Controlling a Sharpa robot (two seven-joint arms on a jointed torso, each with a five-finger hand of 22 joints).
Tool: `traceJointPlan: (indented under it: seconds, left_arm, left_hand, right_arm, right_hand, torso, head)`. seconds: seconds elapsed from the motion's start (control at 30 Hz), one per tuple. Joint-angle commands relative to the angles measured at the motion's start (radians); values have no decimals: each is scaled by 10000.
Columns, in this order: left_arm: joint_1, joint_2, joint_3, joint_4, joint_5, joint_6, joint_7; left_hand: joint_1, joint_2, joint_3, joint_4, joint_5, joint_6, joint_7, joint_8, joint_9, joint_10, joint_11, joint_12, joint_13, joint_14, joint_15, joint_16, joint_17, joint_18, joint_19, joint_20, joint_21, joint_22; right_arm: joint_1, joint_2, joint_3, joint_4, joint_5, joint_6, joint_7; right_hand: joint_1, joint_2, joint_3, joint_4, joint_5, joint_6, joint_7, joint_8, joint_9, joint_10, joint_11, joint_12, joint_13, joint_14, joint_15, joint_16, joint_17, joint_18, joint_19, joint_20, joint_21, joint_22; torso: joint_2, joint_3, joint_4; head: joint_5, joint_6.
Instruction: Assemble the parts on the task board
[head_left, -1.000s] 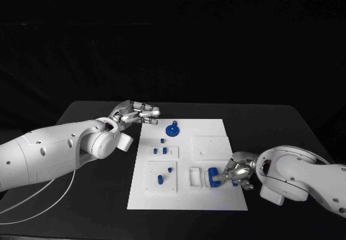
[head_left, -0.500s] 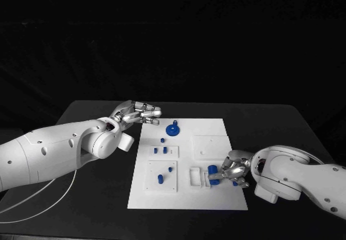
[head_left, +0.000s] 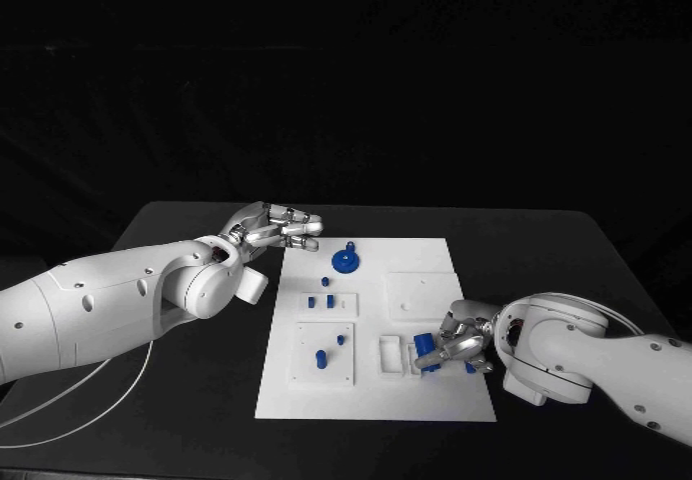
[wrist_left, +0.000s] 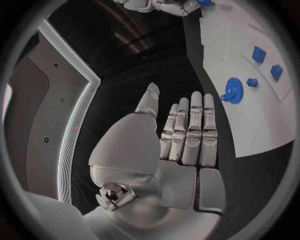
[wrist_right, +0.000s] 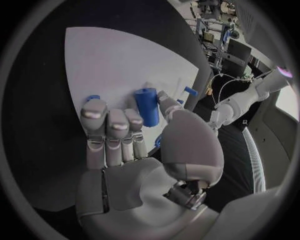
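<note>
The white task board (head_left: 418, 400) lies in the middle of the table. My right hand (head_left: 464, 345) rests over its near right part and pinches an upright blue cylinder (head_left: 427, 350) between thumb and fingers; the right wrist view shows the cylinder (wrist_right: 147, 106) against the thumb. A white slotted block (head_left: 391, 355) stands just left of it. A blue gear (head_left: 346, 261) sits at the board's far left, with several small blue parts (head_left: 320, 299) nearer. My left hand (head_left: 274, 225) hovers off the board's far left corner, fingers straight and together, holding nothing (wrist_left: 181, 135).
The left wrist view shows the gear (wrist_left: 233, 91) and small blue parts (wrist_left: 259, 53) on the board (wrist_left: 250, 120). A small blue piece (head_left: 470, 367) lies under my right hand. Bare black table surrounds the board on all sides.
My right hand and forearm have crept a little left over the board, keeping the blue cylinder in its fingers. The left hand has not moved.
</note>
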Motion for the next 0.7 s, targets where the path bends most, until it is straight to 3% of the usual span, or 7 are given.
traceJointPlan:
  seconds: [0.03, 0.17, 0.47, 0.7]
  left_arm:
    - [-3, -15, 4, 12, 84, 94, 98]
    - [-3, -31, 1, 1, 85, 74, 76]
    - [-3, -50, -7, -56, 49, 159, 7]
    - [-2, -57, -15, -70, 20, 199, -39]
  left_hand:
    - [-21, 12, 21, -53, 19, -43, -14, 1, 5, -90, -10, 26, 5, -59, -22, -29, -11, -32, 14, 69, 21, -8]
    - [11, 13, 44, -60, 40, -58, -4, -2, 3, -155, 10, 25, 5, -86, -12, -29, -11, -33, 0, 76, 29, -60]
    - [266, 53, 128, -212, 66, -46, -6, 1, 4, -173, 8, 22, 2, -115, -12, -32, -15, -36, -23, 79, 34, -102]
    - [316, 102, 125, -276, 101, -31, -11, 0, 3, -171, 4, 22, 1, -125, -14, -31, -18, -40, -32, 76, 45, -127]
  right_arm:
    - [-105, -61, -100, -118, -666, -379, -305]
    - [-106, -184, -102, -5, -423, -880, -292]
    - [-90, -432, -31, 251, 815, -1855, 19]
    - [63, -555, 76, 511, 1341, -1817, 107]
  right_hand:
    - [360, 445, 662, -734, 338, 150, -26, -69, -4945, -73, -46, -55, -43, 2, -26, -67, -32, 40, 532, 22, -56, 837]
    - [254, 543, 1266, -1095, 191, 330, -75, -64, -4979, -117, -88, -258, -196, -5, -34, -213, -131, -21, 521, 12, -149, 829]
    - [526, 708, 1553, -1857, 278, 901, -211, -53, -4879, -94, -140, -256, -239, 3, -52, -299, -185, -93, 508, -7, -187, 848]
    - [515, 877, 1208, -2014, 266, 1220, -339, -66, -4783, -55, -204, -234, -271, 22, -75, -236, -103, -155, 514, -37, -163, 877]
  torso:
    - [1, 3, -3]
    - [4, 16, 3]
    - [1, 3, -2]
    - [1, -9, 2]
  head:
    - [14, -17]
    - [57, -37]
    - [71, -33]
    - [89, -6]
